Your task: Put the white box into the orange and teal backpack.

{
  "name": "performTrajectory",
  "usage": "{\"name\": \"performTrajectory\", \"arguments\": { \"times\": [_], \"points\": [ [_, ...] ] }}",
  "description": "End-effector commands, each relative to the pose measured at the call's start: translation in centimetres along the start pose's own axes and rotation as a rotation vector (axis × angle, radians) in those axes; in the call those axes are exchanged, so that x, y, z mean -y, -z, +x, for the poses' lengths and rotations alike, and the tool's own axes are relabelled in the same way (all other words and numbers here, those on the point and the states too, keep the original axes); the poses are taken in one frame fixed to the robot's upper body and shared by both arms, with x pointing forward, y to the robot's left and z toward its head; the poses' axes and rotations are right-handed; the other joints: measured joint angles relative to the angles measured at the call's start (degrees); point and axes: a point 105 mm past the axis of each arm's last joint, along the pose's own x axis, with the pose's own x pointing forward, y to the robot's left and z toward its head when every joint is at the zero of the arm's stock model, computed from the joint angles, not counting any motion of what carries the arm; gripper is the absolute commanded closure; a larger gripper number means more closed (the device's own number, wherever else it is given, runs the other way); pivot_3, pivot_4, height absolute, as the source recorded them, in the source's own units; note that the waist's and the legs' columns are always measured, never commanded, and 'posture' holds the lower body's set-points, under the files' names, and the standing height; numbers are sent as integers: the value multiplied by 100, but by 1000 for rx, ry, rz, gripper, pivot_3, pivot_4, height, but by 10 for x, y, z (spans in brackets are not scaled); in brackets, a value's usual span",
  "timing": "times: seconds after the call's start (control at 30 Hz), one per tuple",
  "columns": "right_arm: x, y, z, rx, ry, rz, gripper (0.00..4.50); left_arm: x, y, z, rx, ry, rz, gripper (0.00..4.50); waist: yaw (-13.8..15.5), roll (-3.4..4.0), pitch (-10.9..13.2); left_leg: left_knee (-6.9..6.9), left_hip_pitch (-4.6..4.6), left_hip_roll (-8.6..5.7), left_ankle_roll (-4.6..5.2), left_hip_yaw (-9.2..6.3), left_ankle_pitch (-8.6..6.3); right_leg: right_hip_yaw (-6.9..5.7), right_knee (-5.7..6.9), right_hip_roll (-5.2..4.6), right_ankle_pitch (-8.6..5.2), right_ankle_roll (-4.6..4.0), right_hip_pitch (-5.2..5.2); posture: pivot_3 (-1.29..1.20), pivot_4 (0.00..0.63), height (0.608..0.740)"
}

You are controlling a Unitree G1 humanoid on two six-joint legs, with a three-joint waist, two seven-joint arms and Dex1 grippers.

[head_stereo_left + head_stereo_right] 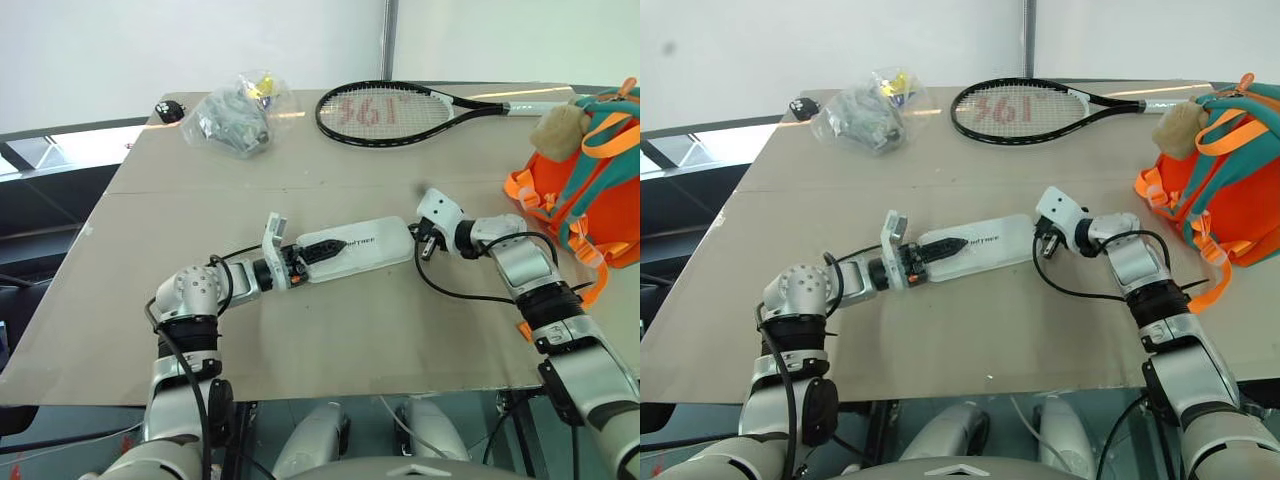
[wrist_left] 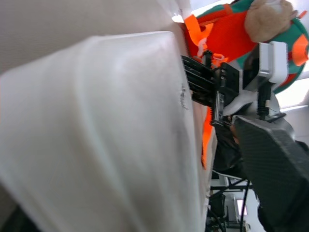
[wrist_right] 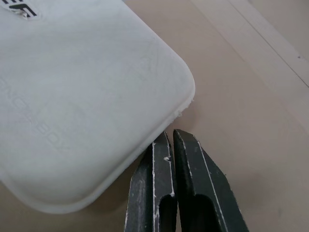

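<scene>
Looking from left to right across the table (image 1: 330, 340), we see a crinkled clear plastic bag (image 1: 232, 118) near the far edge, with a small dark object (image 1: 170, 109) just beside it. Our left gripper (image 1: 325, 249) reaches in from the left over the near end of the white box (image 1: 365, 250), one black finger (image 1: 322, 246) lying along the lid. The other finger is under the box, but we cannot tell whether the jaws have closed on it. The white box is held above the table, between our two grippers, lettering upward. Beyond it, near the far edge, lies a racket (image 1: 390, 110) with red marks on its strings. Our right gripper (image 3: 172, 140) holds nothing: its two fingers (image 3: 198, 174) are pressed together, tips just at the rounded corner of the box. Farther right, the orange and teal backpack (image 1: 590, 185) stands at the table's right edge, a beige plush toy (image 1: 560, 128) at its top.
</scene>
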Motion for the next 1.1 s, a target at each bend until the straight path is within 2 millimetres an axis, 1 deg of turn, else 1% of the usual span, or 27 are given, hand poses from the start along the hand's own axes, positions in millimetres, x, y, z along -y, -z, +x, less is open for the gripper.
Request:
{"name": "performTrajectory", "arguments": {
  "times": [0.03, 0.07, 0.1, 0.17, 0.2, 0.23, 0.3, 0.33, 0.37, 0.4, 0.43, 0.5, 0.57, 0.6, 0.7, 0.73, 0.83, 0.87, 0.93, 1.0, 1.07, 1.1],
  "points": [
    [13, -17, -18, 95, 90, 27, 4500, 2, 8, 2, -16, 12, 1, 1809, -3, 0, 0, 0, -2, 0, 0, 0, 0, 0, 0, -1, 0, 0, -1, 0, 150, 739],
    [17, -15, -27, 106, 120, 55, 4500, 1, 8, 1, -9, 5, 8, 2438, 10, 0, 0, 0, -5, 0, 0, 0, 0, 1, -2, 0, 0, 0, -3, 0, 150, 739],
    [23, -15, -38, 136, 166, 95, 4255, 3, 7, 0, 11, 14, 9, 2686, 7, 0, 0, -1, -6, 0, 0, -2, 0, -1, -3, -1, 0, 0, -3, 0, 150, 739],
    [26, -18, -62, 208, 213, 172, 3679, 10, 5, -1, 48, 49, 21, 3409, 30, -1, 0, 1, -9, 0, 0, -4, 0, -4, -4, -2, 0, 0, -2, 0, 150, 739],
    [24, -20, -73, 235, 224, 192, 3175, 13, 4, -1, 58, 57, 34, 3537, 43, -1, 0, 1, -14, 0, 0, -7, 0, -8, -7, -3, 0, 0, -2, 0, 150, 739],
    [23, -21, -83, 249, 241, 210, 2648, 15, 4, -2, 68, 64, 41, 3552, 28, -1, 1, 2, -15, -1, 0, -9, 0, -9, -8, -3, 0, 0, -2, 0, 150, 739],
    [24, -21, -113, 264, 324, 240, 1697, 24, -2, -3, 114, 95, 54, 3552, 27, -1, 1, 0, -14, -1, 1, -9, -1, -6, -6, -2, 0, 0, -3, 0, 150, 739],
    [21, -23, -131, 285, 350, 265, 1225, 28, -4, -5, 131, 103, 69, 3552, 29, -1, 1, 0, -14, 0, 1, -10, -1, -6, -4, -1, 0, 0, -3, 0, 150, 739],
    [17, -25, -145, 302, 362, 288, 649, 32, -6, -6, 144, 108, 84, 3552, 23, -1, 1, -3, -14, 0, 0, -11, -1, -7, -4, -1, 0, 0, -4, 0, 150, 739],
    [11, -26, -160, 304, 371, 310, 236, 36, -8, -8, 155, 110, 114, 3552, 20, -2, 2, -5, -13, 1, 0, -9, -1, -5, -3, 0, 0, 1, -4, 0, 150, 739],
    [5, -24, -171, 292, 382, 328, 0, 40, -10, -9, 164, 112, 141, 3552, 33, -2, 2, -6, -13, 2, 0, -9, -1, -4, -3, 0, 0, 1, -5, 0, 150, 739],
    [3, -16, -193, 237, 476, 335, 0, 47, -13, -9, 179, 121, 182, 3552, 22, -2, 2, -8, -12, 3, 0, -5, -2, 0, -5, 2, 0, 1, -5, 0, 150, 739],
    [6, -9, -210, 207, 577, 373, 0, 53, -16, -7, 191, 133, 214, 3552, 34, -3, 2, -10, -11, 3, 1, -3, -2, 2, -6, 1, 0, 1, -3, 0, 150, 739],
    [7, -7, -215, 197, 611, 387, 0, 57, -17, -6, 192, 145, 233, 3552, 36, -3, 2, -9, -9, 3, 2, 0, -3, 3, -6, 1, 0, 1, -2, 0, 150, 739],
    [14, -3, -225, 180, 703, 434, 0, 67, -23, 1, 201, 118, 383, 3552, 68, -5, 3, -9, -7, 3, 3, 4, -3, 6, -5, 1, 0, 1, -1, 0, 150, 739],
    [23, -2, -227, 174, 757, 458, 0, 71, -26, 3, 215, 126, 413, 3552, 71, -5, 3, -9, -7, 3, 3, 7, -3, 8, -5, 1, 0, 1, -2, 0, 150, 739],
    [43, 0, -226, 152, 856, 493, 0, 75, -33, 9, 237, 105, 489, 3552, 67, -4, 4, -12, -1, 3, 3, 19, -3, 21, -3, 1, 0, 1, -3, 0, 150, 739],
    [54, 1, -224, 151, 891, 508, 0, 74, -33, 12, 232, 90, 519, 3552, 68, -4, 4, -12, 0, 3, 3, 20, -3, 21, -3, 2, 0, 1, -2, 0, 150, 739],
    [80, -3, -215, 171, 953, 503, 0, 75, -30, 15, 229, 82, 560, 3552, 75, -4, 4, -18, 0, 3, 3, 26, -3, 26, -5, 1, 0, 1, -4, 0, 150, 739],
    [99, -7, -202, 204, 972, 498, 0, 76, -27, 16, 229, 70, 597, 3552, 0, -6, 8, -21, 0, 4, 3, 33, -3, 32, -7, 2, 0, 1, -8, 0, 150, 739],
    [114, -5, -193, 202, 1003, 485, 0, 76, -25, 15, 237, 60, 616, 3552, 10, -8, 9, -33, 4, 4, 5, 57, -2, 53, -6, 0, 1, 2, -17, 0, 150, 739],
    [120, -3, -189, 202, 1013, 479, 246, 77, -25, 14, 243, 52, 630, 3552, 11, -8, 9, -33, 3, 6, 5, 57, -2, 54, -6, 2, 0, 2, -18, 0, 150, 739]
  ]
}}
